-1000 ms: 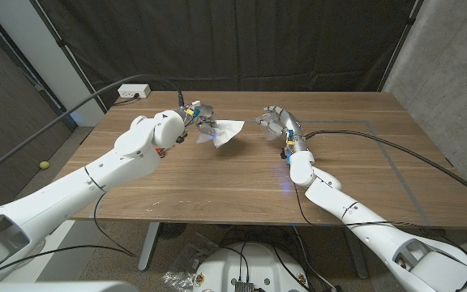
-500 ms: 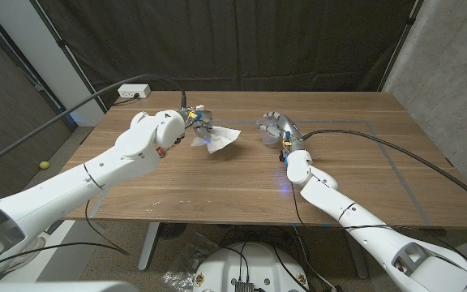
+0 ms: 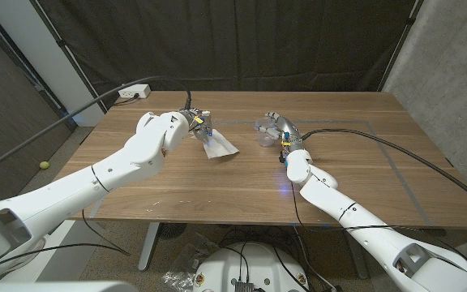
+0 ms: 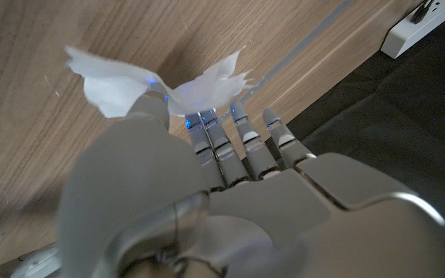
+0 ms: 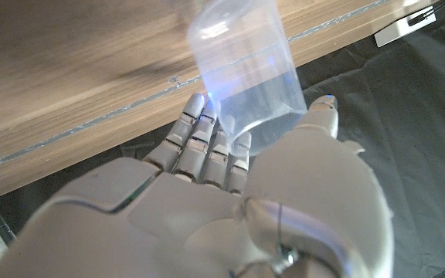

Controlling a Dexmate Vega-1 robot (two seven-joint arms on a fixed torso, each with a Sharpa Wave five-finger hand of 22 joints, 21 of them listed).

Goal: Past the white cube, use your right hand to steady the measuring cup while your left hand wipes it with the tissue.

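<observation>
Head view: right hand [image 3: 279, 129] grips the clear measuring cup [image 3: 264, 130] past the desk's [image 3: 217, 191] middle; left hand [image 3: 197, 124] holds the tissue [image 3: 218, 145] apart from it, so wiping is not begun.
Left wrist view: fingers [image 4: 221, 147] pinch the tissue [image 4: 161, 81].
Right wrist view: cup [image 5: 242, 73] gripped.

Measuring cup [image 3: 265, 130]: clear plastic, see-through, sits toward far middle of table, in right hand's fingers; in right wrist view [image 5: 246, 77] it's tilted, faint blue glow on its wall. Tissue [image 3: 216, 145]: white, crumpled, ragged edges, pinched in left hand's fingers, just above wood, well apart from cup.
</observation>
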